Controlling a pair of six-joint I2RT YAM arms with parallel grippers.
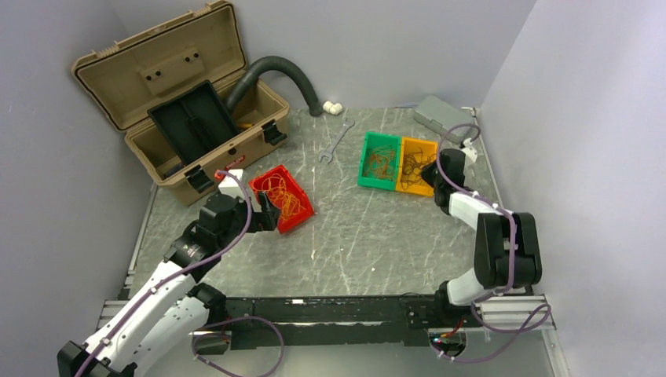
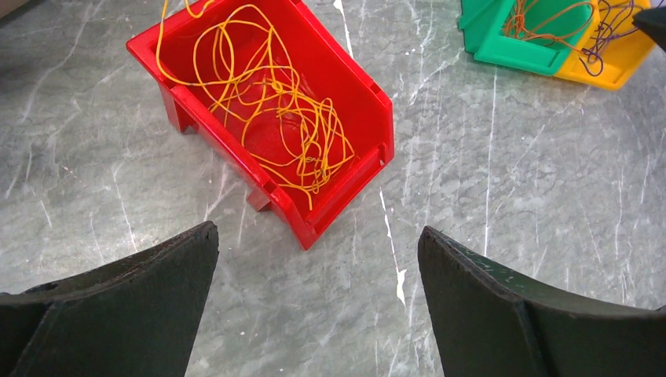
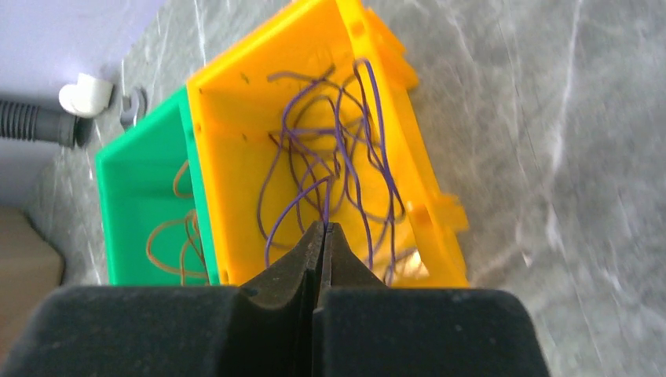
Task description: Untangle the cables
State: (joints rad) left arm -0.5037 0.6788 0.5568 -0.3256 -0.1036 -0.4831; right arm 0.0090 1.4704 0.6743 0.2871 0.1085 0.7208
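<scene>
Top external — wrench (image 1: 336, 141), green bin (image 1: 364, 169), cables (image 1: 383, 162) inside

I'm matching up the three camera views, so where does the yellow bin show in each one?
Top external: yellow bin right of centre, toward the table's far edge.
Left wrist: yellow bin in the top right corner, cut off by the frame.
Right wrist: yellow bin mid-picture, purple cables inside.
Shared landmark: the green bin right beside it in every view.

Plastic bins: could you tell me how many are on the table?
3: the red bin at left; the green bin and yellow bin side by side at right. The open toolbox may hide more.
</scene>
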